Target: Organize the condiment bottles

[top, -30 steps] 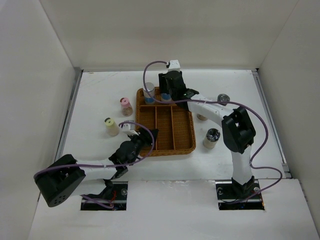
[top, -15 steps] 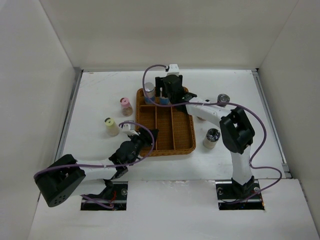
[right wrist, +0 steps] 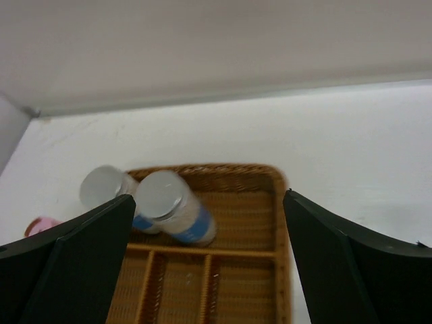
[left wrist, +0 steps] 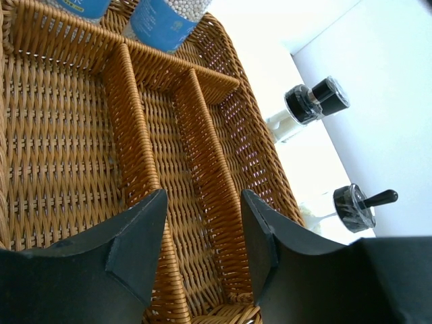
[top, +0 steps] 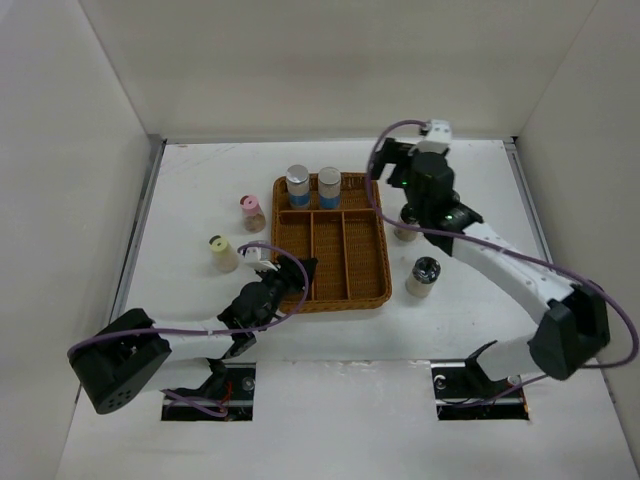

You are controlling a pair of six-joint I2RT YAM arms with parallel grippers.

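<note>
Two silver-capped, blue-labelled bottles point(top: 298, 185) point(top: 329, 186) stand side by side in the wicker tray's point(top: 378, 262) back compartment; both show in the right wrist view point(right wrist: 104, 189) point(right wrist: 165, 202). The pink-capped bottle point(top: 252, 212) and the pale-yellow-capped bottle point(top: 222, 252) stand left of the tray. One black-capped bottle point(top: 424, 275) stands right of the tray, and another point(top: 405, 229) is partly hidden under my right arm. My right gripper point(top: 383, 168) is open and empty, raised above the tray's back right corner. My left gripper point(top: 300, 272) is open and empty over the tray's near left edge.
The tray's three long front compartments point(left wrist: 61, 148) hold nothing. White walls close in the table on the left, back and right. In the left wrist view, black-capped bottles point(left wrist: 304, 106) point(left wrist: 353, 206) show beyond the tray's right rim.
My right gripper has let go of the second silver-capped bottle in the back compartment and pulled away up and to the right. The left arm has not moved.
</note>
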